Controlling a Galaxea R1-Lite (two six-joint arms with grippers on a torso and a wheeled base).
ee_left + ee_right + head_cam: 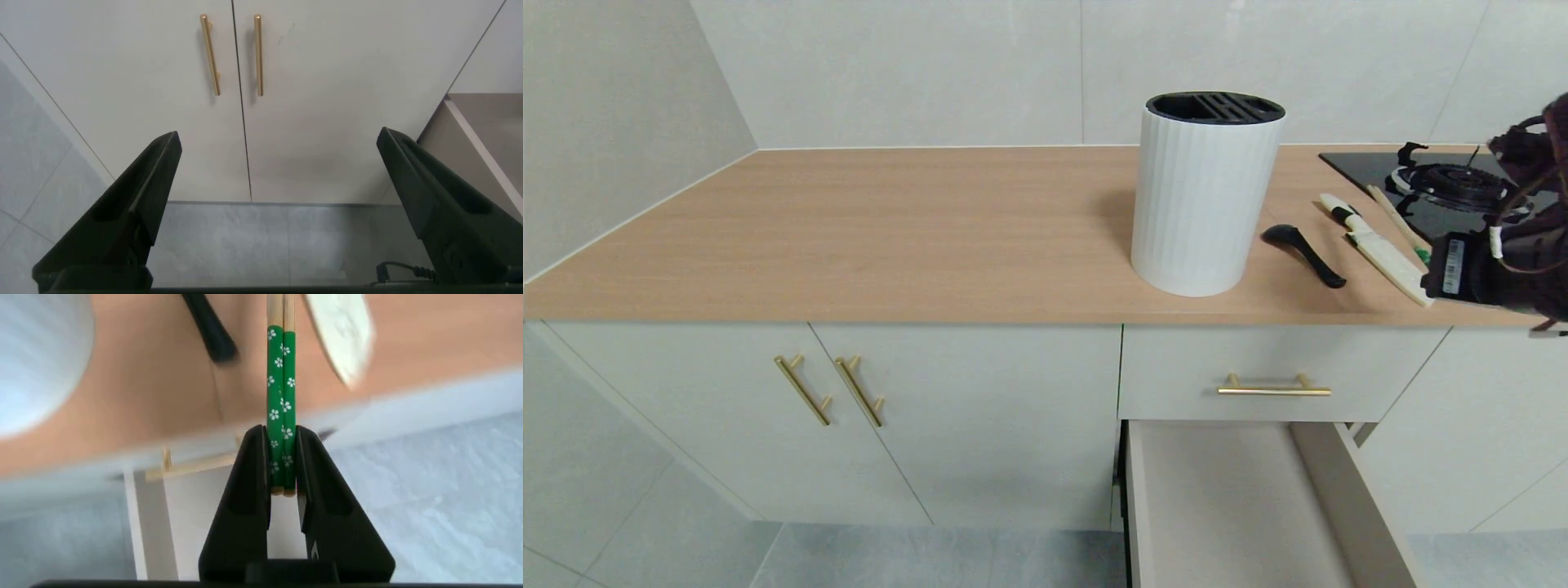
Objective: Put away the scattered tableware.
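The right gripper (281, 439) has its jaws closed on a pair of chopsticks (278, 367), pinching them side by side at their green, flower-printed end. The chopsticks point away from it across the right end of the wooden counter (890, 237). The gripped end is at the near edge, and whether the far tips rest on the surface cannot be told. Just left of them lie a cream-coloured utensil (1376, 249) and a black spoon (1304, 255), and further left stands a white ribbed utensil holder (1205, 196) with a slotted black top.

The chopsticks look light, thin and stiff, with a smooth lacquered finish. They are probably slippery, and the two sticks may slide or scissor against each other. A firm hold near one end suits lowering the other end into a holder slot, though the long free length may swing. The spoon would best be taken along its slim handle.

The left gripper (278, 196) hangs low in front of the cabinet doors with its jaws spread wide, holding nothing. An open drawer (1217, 506) sits below the counter.
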